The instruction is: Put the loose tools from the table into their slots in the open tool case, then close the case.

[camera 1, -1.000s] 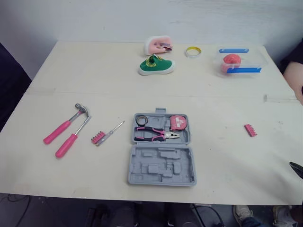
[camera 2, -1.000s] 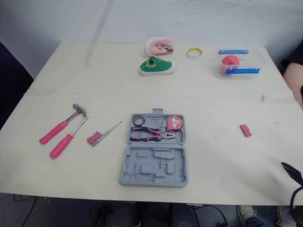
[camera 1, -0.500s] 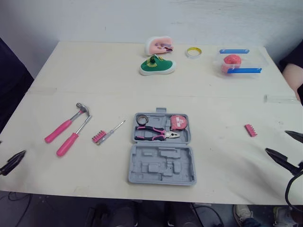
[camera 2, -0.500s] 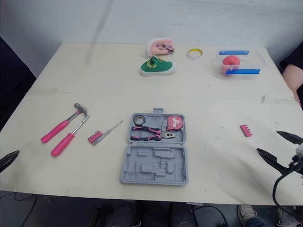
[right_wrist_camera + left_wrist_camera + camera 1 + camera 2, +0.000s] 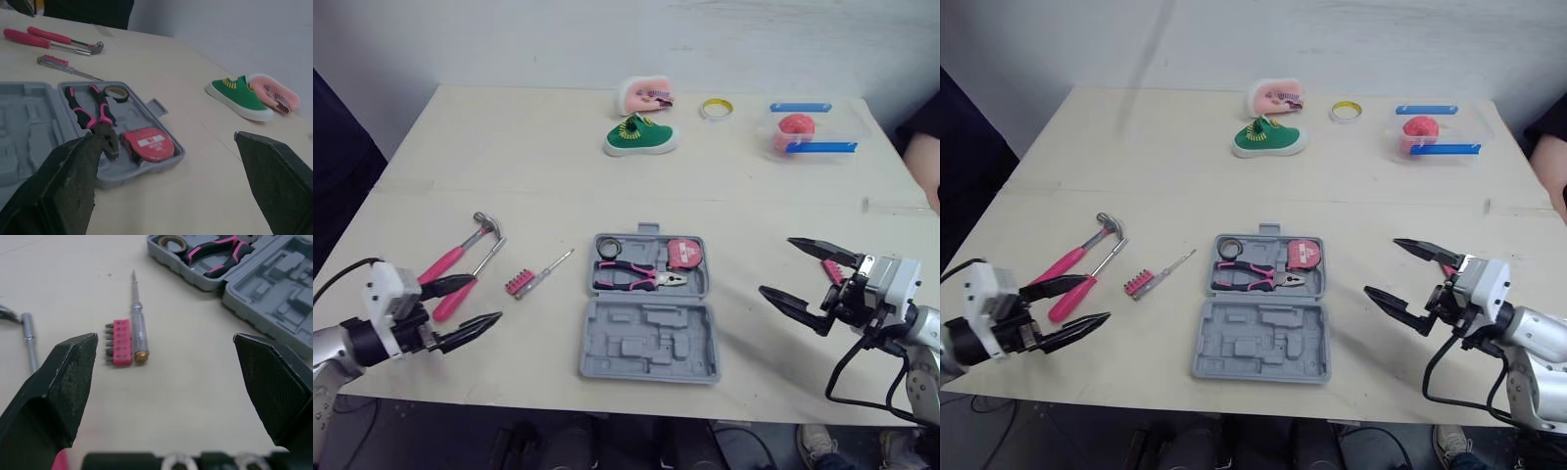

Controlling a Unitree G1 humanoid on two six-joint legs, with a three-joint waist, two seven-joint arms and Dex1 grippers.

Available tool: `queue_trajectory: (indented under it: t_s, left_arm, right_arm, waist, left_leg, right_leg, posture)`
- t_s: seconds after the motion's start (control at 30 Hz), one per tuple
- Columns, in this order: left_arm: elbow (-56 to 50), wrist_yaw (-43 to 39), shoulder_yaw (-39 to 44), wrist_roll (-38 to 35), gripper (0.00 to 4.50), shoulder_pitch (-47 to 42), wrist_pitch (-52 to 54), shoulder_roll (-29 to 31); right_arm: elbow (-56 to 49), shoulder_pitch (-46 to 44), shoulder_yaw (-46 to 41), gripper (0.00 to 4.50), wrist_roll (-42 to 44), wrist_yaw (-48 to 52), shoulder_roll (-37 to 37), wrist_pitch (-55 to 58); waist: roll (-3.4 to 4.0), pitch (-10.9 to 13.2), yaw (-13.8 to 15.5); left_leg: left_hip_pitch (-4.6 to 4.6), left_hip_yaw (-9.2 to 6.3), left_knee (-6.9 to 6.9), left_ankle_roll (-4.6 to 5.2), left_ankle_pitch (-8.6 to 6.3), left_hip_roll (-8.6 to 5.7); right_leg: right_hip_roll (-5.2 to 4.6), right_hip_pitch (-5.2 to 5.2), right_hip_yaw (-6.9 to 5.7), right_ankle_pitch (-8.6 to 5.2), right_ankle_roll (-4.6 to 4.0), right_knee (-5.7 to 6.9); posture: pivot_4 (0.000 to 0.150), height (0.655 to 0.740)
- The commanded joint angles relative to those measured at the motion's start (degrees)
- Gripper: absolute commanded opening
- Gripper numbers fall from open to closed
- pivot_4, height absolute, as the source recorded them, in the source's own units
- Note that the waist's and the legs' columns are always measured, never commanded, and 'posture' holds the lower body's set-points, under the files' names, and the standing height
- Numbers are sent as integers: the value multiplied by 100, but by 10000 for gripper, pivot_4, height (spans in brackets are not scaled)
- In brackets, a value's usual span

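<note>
One bit strip, seemingly touching screwdriver

left gripper of two black tapered fingers: extended from a white wrist block, fingers spread wide, holding nothing. right gripper of two black tapered fingers: likewise spread wide and empty. both point inward, toward each other.

Tape measure label: white sticker on the pink tape measure in the tool case; its print reads "2M".
Other text: none legible.
</note>
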Motion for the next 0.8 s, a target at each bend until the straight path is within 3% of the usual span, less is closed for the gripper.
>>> queue_trajectory:
  t_s: [0.03,0.2,0.23,0.5,0.8]
  left_arm:
    - [-41,169,-291,325,44799,-184,-116,-80]
    - [111,260,-609,533,44799,-421,-129,-233]
    - [168,265,-685,627,39642,-471,-226,-263]
    - [378,688,-1068,1177,39642,-734,-271,-486]
    - [293,820,-1494,1243,39642,-1144,93,-625]
  right_arm:
    - [-275,29,26,45000,76,4,38,19]
    - [-395,6,146,45000,75,-74,68,135]
    - [-414,3,169,45000,80,-75,59,176]
    - [-395,17,170,45000,3,-110,99,202]
    - [-297,182,195,45000,-169,-95,253,-13]
  waist:
    - [0,0,1]
    - [-1,0,-1]
    - [-1,0,-6]
    - [-1,0,4]
    - [-1,0,8]
  left_leg:
    - [-1,1,2,0,0,-1]
    - [0,-1,6,5,1,-2]
    - [1,-1,6,5,1,-2]
    - [1,-2,6,4,2,-2]
    - [1,-4,10,2,4,-2]
  right_leg:
    - [0,0,0,0,0,0]
    - [-1,2,-1,1,1,4]
    - [-1,2,-1,1,1,6]
    - [0,2,-2,1,1,6]
    - [0,3,-4,1,2,10]
  posture:
    - [1500,7400]
    - [1500,7400]
    - [1500,7400]
    - [1500,7400]
    - [1500,7400]
